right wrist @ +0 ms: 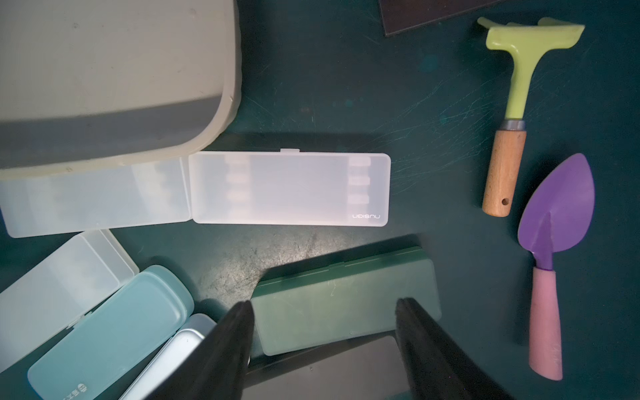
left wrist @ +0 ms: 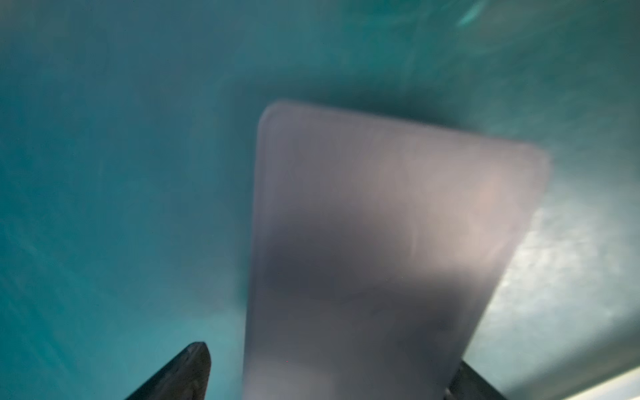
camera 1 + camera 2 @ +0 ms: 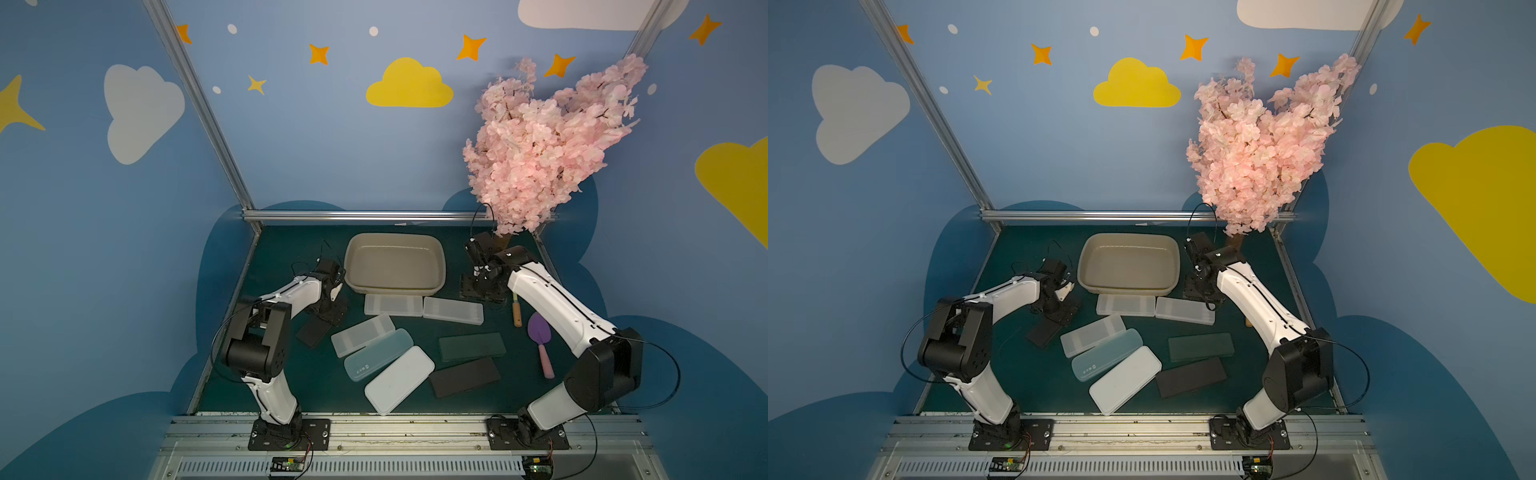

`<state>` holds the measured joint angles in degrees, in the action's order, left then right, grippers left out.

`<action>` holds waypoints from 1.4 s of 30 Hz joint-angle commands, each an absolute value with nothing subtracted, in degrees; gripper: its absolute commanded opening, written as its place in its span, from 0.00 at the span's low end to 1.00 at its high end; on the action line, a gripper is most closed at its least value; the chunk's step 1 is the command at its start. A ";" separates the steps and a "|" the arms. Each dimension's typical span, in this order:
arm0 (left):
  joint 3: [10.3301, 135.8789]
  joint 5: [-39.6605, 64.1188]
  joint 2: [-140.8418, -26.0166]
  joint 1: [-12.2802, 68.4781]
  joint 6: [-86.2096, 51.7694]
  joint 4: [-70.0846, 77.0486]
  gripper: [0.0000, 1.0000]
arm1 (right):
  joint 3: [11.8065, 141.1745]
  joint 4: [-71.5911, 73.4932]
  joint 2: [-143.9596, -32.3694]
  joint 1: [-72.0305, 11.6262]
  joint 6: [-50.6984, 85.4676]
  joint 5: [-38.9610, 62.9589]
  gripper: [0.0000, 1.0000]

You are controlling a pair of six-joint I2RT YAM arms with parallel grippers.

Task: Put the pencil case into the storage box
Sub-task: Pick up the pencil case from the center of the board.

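The desk is read as a clock face, with 12 o'clock at its far edge. The storage box sits at 12 o'clock, holding nothing.

The black case lies flat on the desk at 9 o'clock, outside the box. The left gripper is over the case's far end. Its jaws are spread wide, and the left wrist view, though blurred, shows the case lying between the fingers with a gap on one side.

The right gripper hangs at 2 o'clock, beside the box, jaws apart with nothing between them.

A clear case lies against the box's near side, and a second clear case butts against its end at 3 o'clock. Around 6 to 7 o'clock, a third clear case, a teal case and a white case lie side by side. A green case and a second black case sit at 4 o'clock. A rake and a trowel lie at 3 o'clock.
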<state>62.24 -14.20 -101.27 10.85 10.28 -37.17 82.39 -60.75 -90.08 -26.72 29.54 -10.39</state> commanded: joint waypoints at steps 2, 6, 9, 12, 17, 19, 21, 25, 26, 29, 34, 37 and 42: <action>62.84 -18.94 -103.90 9.97 3.28 -47.10 0.98 | 83.56 -61.99 -90.82 -26.49 29.46 -10.46 0.70; 61.44 -17.34 -104.28 10.01 0.62 -47.84 0.97 | 83.73 -61.97 -90.96 -26.53 29.53 -10.37 0.70; 61.03 -16.89 -104.51 9.97 0.15 -47.42 0.94 | 83.63 -61.91 -90.84 -26.50 29.44 -10.42 0.70; 61.17 -16.53 -104.04 10.02 -0.28 -47.47 0.89 | 83.41 -61.80 -90.68 -26.54 29.44 -10.36 0.70; 60.47 -16.43 -100.89 10.19 -1.05 -47.55 0.82 | 82.94 -61.68 -90.13 -26.41 29.69 -10.26 0.70; 59.37 -16.62 -99.55 10.19 -0.61 -46.58 0.83 | 82.76 -61.58 -89.77 -26.38 29.78 -10.36 0.70; 58.81 -17.67 -99.46 10.14 0.37 -45.89 0.89 | 82.29 -61.27 -89.52 -26.43 29.88 -10.20 0.70; 58.71 -18.45 -100.36 10.21 2.06 -44.93 0.94 | 81.75 -60.99 -89.49 -26.43 29.92 -9.68 0.70; 58.62 -17.97 -100.43 10.27 2.37 -44.31 0.95 | 81.66 -60.91 -89.47 -26.44 29.97 -9.63 0.70; 58.44 -16.41 -101.59 10.22 3.00 -43.16 0.94 | 81.56 -60.91 -89.52 -26.41 30.07 -9.33 0.70; 58.01 -11.32 -102.10 10.25 3.17 -41.78 0.92 | 81.77 -60.91 -89.21 -26.46 29.89 -9.23 0.70; 57.82 -8.34 -101.93 10.35 3.21 -41.31 0.90 | 81.78 -60.91 -88.95 -26.54 29.75 -9.12 0.70; 57.87 -4.66 -100.85 11.52 2.62 -41.81 0.84 | 82.25 -61.17 -89.03 -26.62 29.20 -8.50 0.69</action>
